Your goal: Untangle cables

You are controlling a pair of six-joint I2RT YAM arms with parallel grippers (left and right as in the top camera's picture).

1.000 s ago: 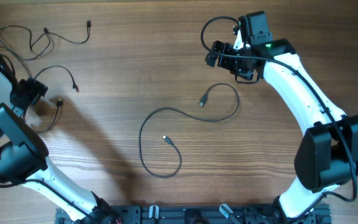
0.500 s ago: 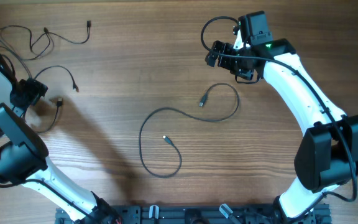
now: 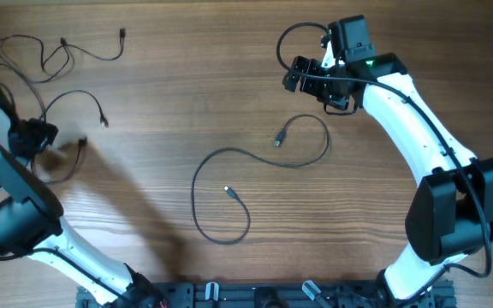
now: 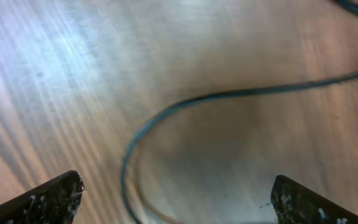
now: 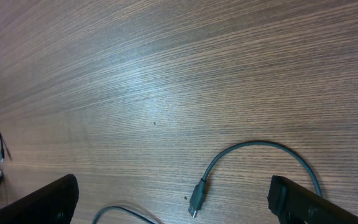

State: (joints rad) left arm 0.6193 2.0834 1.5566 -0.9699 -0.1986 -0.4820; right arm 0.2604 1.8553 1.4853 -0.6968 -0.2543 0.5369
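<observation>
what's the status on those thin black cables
Left gripper open, empty, close over a thin black cord. Right gripper open, empty. Long black cord loose mid-table; others clustered far left. Nothing blocking.

L wrist cam is smearing: one cable [image 4: 185, 106] is reading as a soft dark curve, running off the right and bottom edges. Left gripper [image 4: 176, 186] is showing only corner tips. R wrist cam is clipping the looped cable [image 5: 260, 145] at the bottom. Overhead is cropping the left arm [image 3: 7, 201], which is covering part of the cords [image 3: 62, 167]. Plug types too small to ID.
</observation>
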